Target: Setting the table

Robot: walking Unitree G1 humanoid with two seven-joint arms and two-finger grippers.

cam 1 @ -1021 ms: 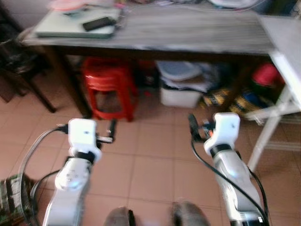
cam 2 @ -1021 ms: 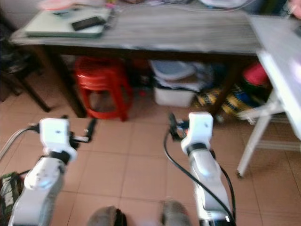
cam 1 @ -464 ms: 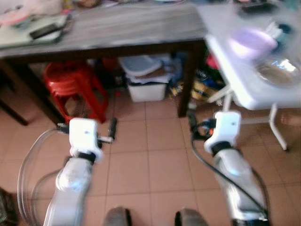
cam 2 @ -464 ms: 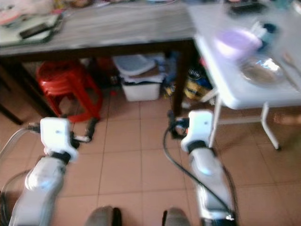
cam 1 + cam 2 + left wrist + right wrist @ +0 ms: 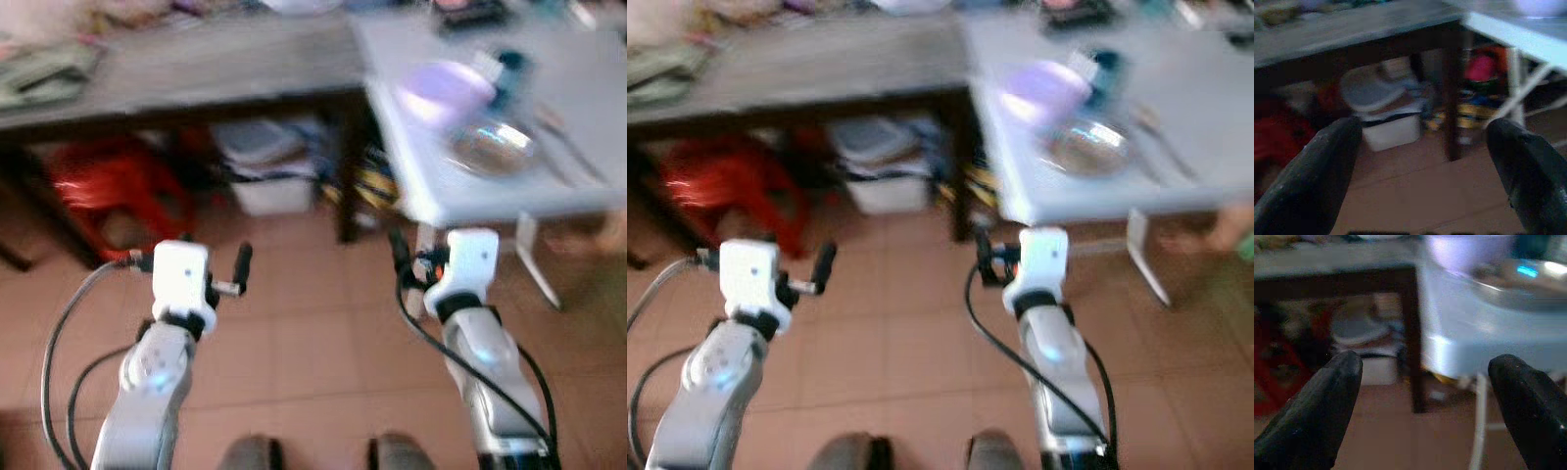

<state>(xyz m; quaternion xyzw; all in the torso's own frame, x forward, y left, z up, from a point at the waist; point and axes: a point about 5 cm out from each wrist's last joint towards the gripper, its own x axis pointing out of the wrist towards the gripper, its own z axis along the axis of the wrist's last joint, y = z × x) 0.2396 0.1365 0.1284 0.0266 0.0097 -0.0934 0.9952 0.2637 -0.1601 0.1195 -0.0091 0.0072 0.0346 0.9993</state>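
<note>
A white folding table [image 5: 588, 93] stands ahead on the right. On it are a pale purple bowl [image 5: 446, 83], a shiny clear dish [image 5: 493, 147], a dark blue cup [image 5: 509, 69] and some blurred cutlery [image 5: 558, 132]. My left gripper [image 5: 1425, 161] is open and empty, held high over the tiled floor and pointing under the dark wooden table [image 5: 196, 59]. My right gripper [image 5: 1425, 396] is open and empty too. It sits just above and short of the white table's near corner [image 5: 1437, 355], with the purple bowl [image 5: 1469, 249] and the dish [image 5: 1518, 276] beyond it.
Under the wooden table are a red plastic stool [image 5: 108, 186], a white lidded bin [image 5: 269, 191] and bright packets [image 5: 377, 181]. Its dark leg [image 5: 348, 181] stands beside the white table's metal legs [image 5: 534, 264]. Bare tiled floor [image 5: 313, 343] lies before me.
The whole view has swung right, so the white table with the bowl and dish has come nearer the middle. Both arms keep the same pose, grippers still open.
</note>
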